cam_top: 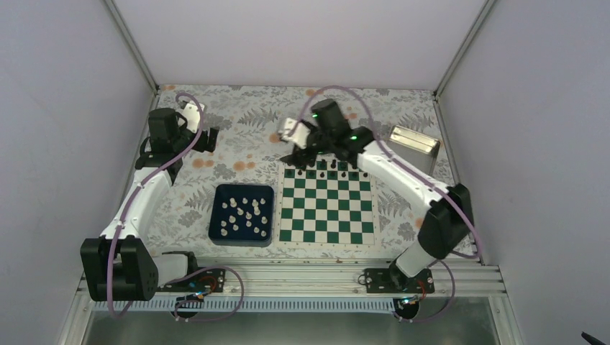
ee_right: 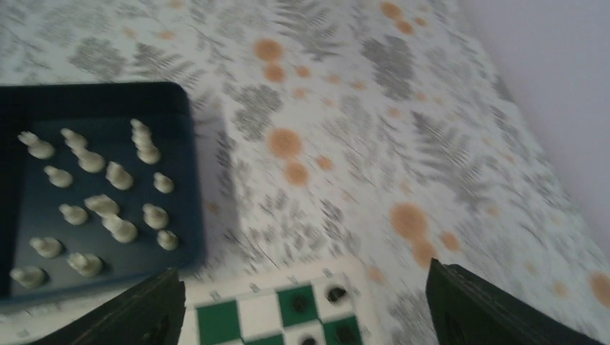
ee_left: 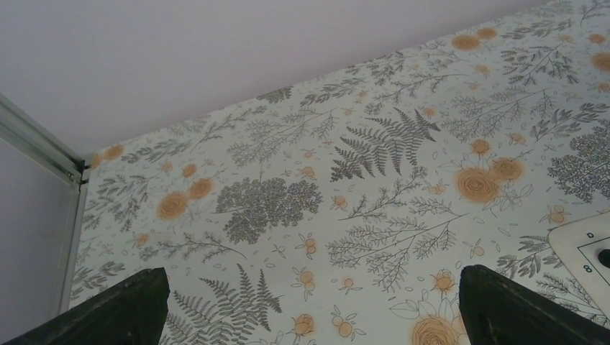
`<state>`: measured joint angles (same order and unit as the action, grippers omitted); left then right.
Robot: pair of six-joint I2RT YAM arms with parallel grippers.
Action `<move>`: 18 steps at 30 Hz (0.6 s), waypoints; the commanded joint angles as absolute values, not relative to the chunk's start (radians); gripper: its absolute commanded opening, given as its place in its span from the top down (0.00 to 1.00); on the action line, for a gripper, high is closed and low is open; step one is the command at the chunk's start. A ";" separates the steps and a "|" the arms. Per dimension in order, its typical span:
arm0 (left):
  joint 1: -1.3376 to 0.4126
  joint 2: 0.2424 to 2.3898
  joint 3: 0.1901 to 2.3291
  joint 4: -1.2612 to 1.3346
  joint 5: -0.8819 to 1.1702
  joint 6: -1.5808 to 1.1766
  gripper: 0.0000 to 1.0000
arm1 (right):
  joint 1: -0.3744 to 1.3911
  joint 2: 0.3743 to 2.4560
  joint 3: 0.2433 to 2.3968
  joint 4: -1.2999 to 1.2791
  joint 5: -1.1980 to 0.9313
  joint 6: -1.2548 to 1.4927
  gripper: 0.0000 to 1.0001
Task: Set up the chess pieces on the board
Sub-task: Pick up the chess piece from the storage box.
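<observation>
**Fern-print table (cam_top: 237,136), white set unplaced**

Wide and empty, the right gripper (ee_right: 309,305) hangs over the far left corner of the board (cam_top: 327,212) by the black pieces (cam_top: 324,172), facing the tray (cam_top: 214,215), probably to fetch from it. The left gripper (ee_left: 309,309), equally wide, waits aside. All white chess pieces (cam_top: 244,213) lie in the tray.

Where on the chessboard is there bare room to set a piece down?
Bare: the near rows of the green-and-white checked chessboard, bordered by its near white edge and the dark navy square tray. Crowded: its far rows, with small black pieces beside the right gripper.
</observation>
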<state>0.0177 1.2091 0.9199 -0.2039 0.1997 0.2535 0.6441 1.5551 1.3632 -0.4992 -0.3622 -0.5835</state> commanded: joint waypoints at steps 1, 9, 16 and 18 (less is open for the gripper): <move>0.021 1.205 0.944 -0.191 0.196 0.268 0.00 | 0.774 1.673 1.489 -0.609 -0.321 -0.615 0.18; 0.023 1.202 0.929 -0.180 0.167 0.273 0.00 | 0.942 1.934 1.663 -0.804 -0.261 -0.609 0.56; 0.024 1.212 0.927 -0.178 0.163 0.265 0.00 | 1.016 1.998 1.647 -0.828 -0.218 -0.627 0.65; 0.025 1.209 0.923 -0.177 0.158 0.266 0.00 | 1.026 2.010 1.645 -0.834 -0.213 -0.623 0.65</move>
<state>0.0196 1.2098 0.9199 -0.2028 0.1684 0.2584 1.0050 2.0029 1.6356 -0.7998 -0.2386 -0.6163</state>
